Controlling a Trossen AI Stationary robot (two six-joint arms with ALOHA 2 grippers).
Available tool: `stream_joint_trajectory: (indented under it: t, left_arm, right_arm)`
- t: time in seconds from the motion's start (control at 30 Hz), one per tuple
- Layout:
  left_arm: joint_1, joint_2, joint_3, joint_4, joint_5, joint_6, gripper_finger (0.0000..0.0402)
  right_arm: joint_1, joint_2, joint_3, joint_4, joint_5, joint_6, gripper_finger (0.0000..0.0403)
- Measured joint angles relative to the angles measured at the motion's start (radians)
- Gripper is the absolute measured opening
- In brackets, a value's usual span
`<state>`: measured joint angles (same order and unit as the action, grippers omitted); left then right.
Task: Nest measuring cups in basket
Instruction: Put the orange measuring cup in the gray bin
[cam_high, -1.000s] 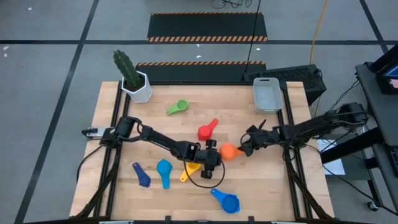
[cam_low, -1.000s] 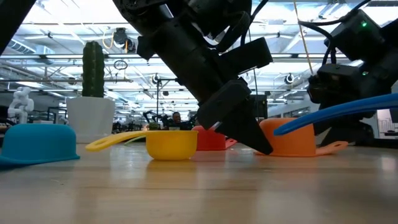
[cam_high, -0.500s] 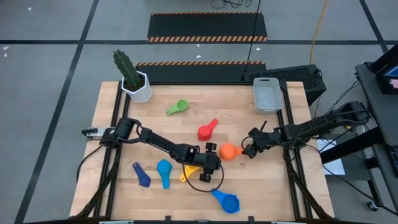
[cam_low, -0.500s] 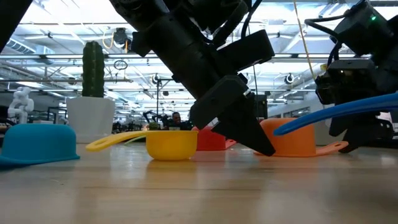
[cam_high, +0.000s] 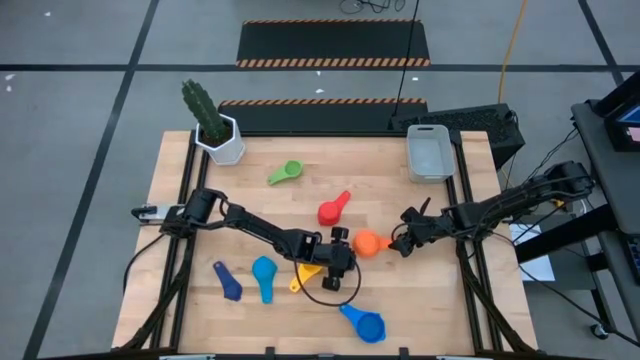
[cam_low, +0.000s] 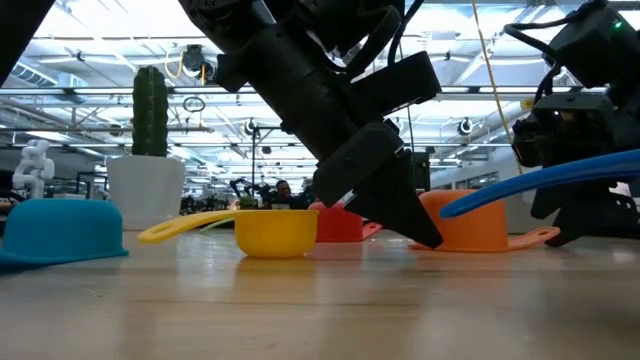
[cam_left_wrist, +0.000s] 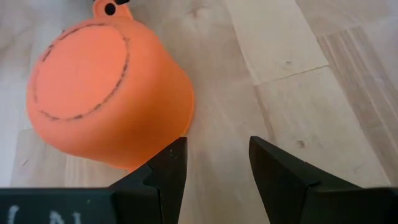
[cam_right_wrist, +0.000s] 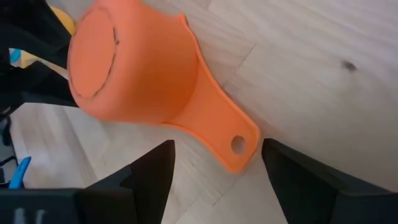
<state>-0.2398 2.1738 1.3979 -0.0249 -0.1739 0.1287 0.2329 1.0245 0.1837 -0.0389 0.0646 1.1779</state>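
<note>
One orange measuring cup (cam_high: 367, 242) lies upside down mid-table, and I see both grippers flanking it. My right gripper (cam_right_wrist: 214, 167) has its jaws spread wide around the handle tip without touching; my left gripper (cam_left_wrist: 216, 163) sits open beside the cup's wall. Yellow cup (cam_high: 307, 273) lies under the left arm, red cup (cam_high: 331, 210) nearby. Basket (cam_high: 430, 152) sits at the far right corner, well apart.

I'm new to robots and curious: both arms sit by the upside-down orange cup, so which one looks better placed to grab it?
Probably the right gripper: its open fingers straddle the orange cup's handle. The left gripper is open beside the cup's wall.
</note>
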Motion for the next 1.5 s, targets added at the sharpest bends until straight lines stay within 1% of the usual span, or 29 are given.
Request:
stream_joint_trajectory:
  t: [0.17, 0.37, 0.53, 0.77, 0.87, 0.93, 1.03, 1.13, 1.2, 1.33, 1.5]
  left_arm:
    - [0.004, 0.000, 0.000, 0.000, 0.000, 0.000, 0.0177]
    - [0.006, 0.000, 0.000, 0.000, -0.001, 0.000, 0.0177]
    - [0.005, 0.000, 0.000, 0.015, -0.001, 0.001, 0.0177]
    - [0.005, -0.001, 0.000, 0.004, 0.000, 0.016, 0.0177]
    - [0.001, -0.007, 0.000, -0.020, 0.006, 0.016, 0.0177]
    - [-0.001, -0.030, 0.000, -0.070, 0.040, 0.027, 0.0177]
    - [-0.009, -0.091, 0.000, -0.166, 0.051, 0.029, 0.0177]
    - [-0.011, -0.164, 0.000, -0.264, 0.053, -0.013, 0.0177]
    - [-0.013, -0.215, 0.000, -0.309, 0.048, -0.047, 0.0177]
    - [-0.019, -0.296, -0.020, -0.414, -0.008, -0.112, 0.0177]
    - [-0.038, -0.371, -0.129, -0.429, -0.115, -0.189, 0.0177]
  right_arm:
    - [-0.001, 0.000, -0.075, 0.189, -0.009, 0.000, 0.0207]
    - [-0.001, 0.001, -0.157, 0.299, -0.013, 0.007, 0.0154]
    - [-0.001, 0.000, -0.167, 0.311, -0.014, 0.002, 0.0103]
    - [-0.001, 0.000, -0.169, 0.311, -0.003, -0.033, 0.0012]
    - [-0.001, 0.001, -0.170, 0.314, 0.010, -0.075, 0.0008]
    - [-0.001, 0.002, -0.171, 0.320, 0.014, -0.118, 0.0007]
    - [-0.001, 0.002, -0.172, 0.372, 0.039, -0.195, 0.0003]
    - [-0.002, 0.002, -0.172, 0.443, 0.038, -0.286, 0.0002]
    - [-0.002, -0.001, -0.171, 0.474, 0.045, -0.318, 0.0001]
    - [-0.002, -0.019, -0.137, 0.427, 0.095, -0.363, 0.0001]
    - [-0.003, -0.041, -0.078, 0.357, 0.159, -0.418, 0.0000]
